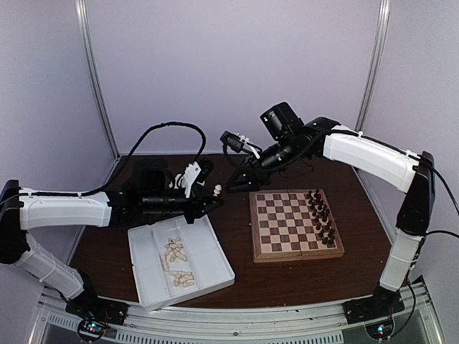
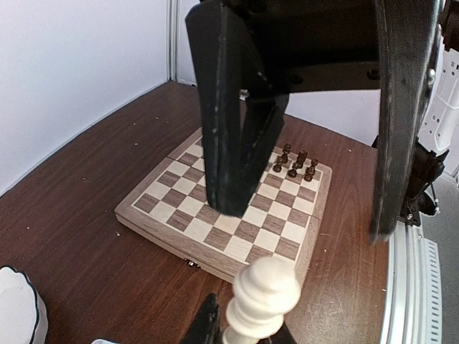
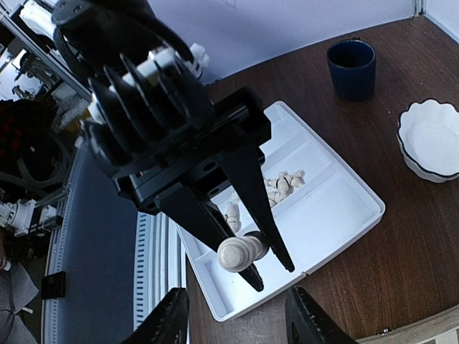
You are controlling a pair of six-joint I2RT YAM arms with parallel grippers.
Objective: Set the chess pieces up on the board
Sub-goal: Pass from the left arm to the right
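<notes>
One cream chess piece (image 1: 217, 190) pinched upright in the left gripper (image 1: 214, 199), mid-bench toward the far edge, between tray (image 1: 208, 276) and board (image 1: 297, 254). Right gripper (image 3: 239, 319) is half open, empty, just beside the piece.

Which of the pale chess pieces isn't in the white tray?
The pale piece pinched in the left gripper, held up in the air; the other pale pieces lie loose in the tray.

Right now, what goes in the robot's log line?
left gripper: shut on cream wooden chess piece | right gripper: open, near | checked wooden board: dark pieces only | white plastic tray: cream pieces
</notes>
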